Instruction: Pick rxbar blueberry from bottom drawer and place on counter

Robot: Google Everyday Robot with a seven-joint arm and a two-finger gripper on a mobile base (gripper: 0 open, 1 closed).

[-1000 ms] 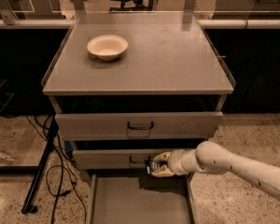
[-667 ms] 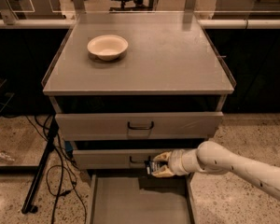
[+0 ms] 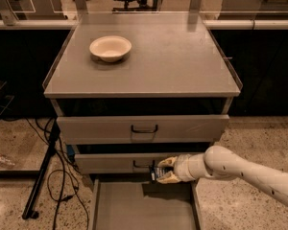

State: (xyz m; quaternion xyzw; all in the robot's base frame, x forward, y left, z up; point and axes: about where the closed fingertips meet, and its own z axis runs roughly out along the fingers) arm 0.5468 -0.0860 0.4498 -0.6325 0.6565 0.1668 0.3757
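The gripper (image 3: 161, 171) hangs just above the open bottom drawer (image 3: 134, 210), jaws pinched narrowly on the rxbar blueberry (image 3: 152, 173) (a dark sliver at the fingertips). The pick looks done; next comes a lift past the upper drawers (image 3: 144, 128) to the counter (image 3: 173, 61), clear of the bowl (image 3: 110, 48)

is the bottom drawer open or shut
Open: the bottom drawer is pulled out, its grey floor exposed. The gripper sits above its back edge, holding the rxbar blueberry.

Claw (image 3: 159, 170) grips rxbar blueberry (image 3: 152, 172) above open bottom drawer (image 3: 139, 210).
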